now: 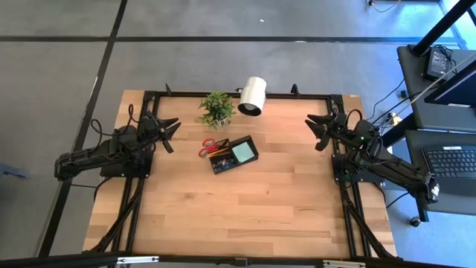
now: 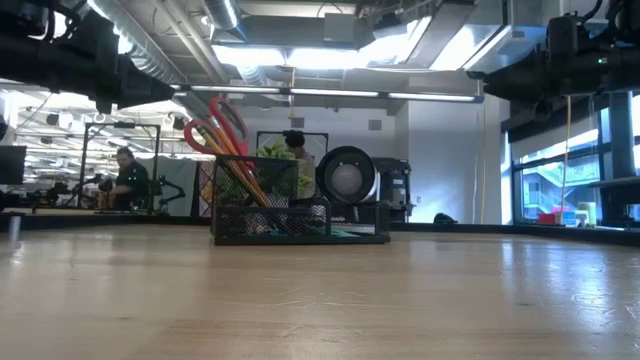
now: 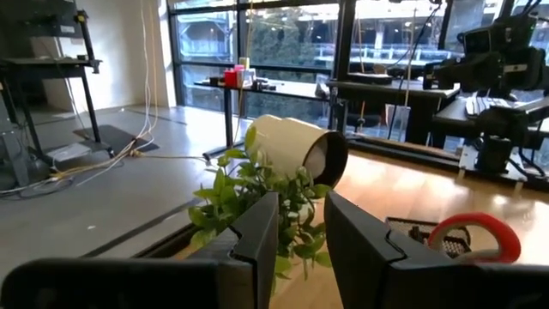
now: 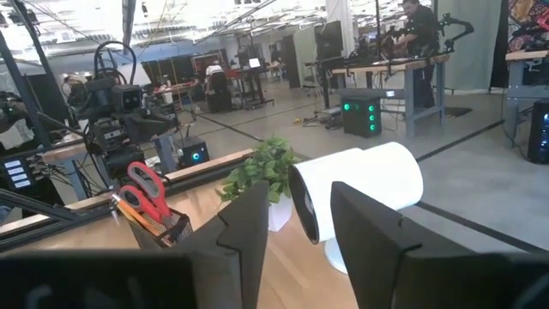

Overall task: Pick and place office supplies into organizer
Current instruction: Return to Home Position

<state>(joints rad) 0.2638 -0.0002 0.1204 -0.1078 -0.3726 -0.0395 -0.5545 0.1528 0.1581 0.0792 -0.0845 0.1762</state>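
The black mesh organizer (image 1: 233, 155) stands near the table's middle, toward the far edge. The red-handled scissors (image 1: 209, 147) stick up out of its left compartment with pencils (image 2: 243, 183) beside them, handles leaning out over the rim. The pale teal note pad (image 1: 242, 152) lies in its right compartment. My left gripper (image 1: 172, 134) hovers open by the table's left edge, apart from everything. My right gripper (image 1: 315, 132) hovers open by the right edge. In the wrist views both sets of fingers (image 3: 300, 249) (image 4: 300, 245) stand parted with nothing between them.
A small green potted plant (image 1: 216, 109) and a white cylindrical lamp (image 1: 253, 95) standing upright sit at the far edge behind the organizer. The black table frame (image 1: 245, 95) runs along the far and side edges. Bare wood lies toward the near edge.
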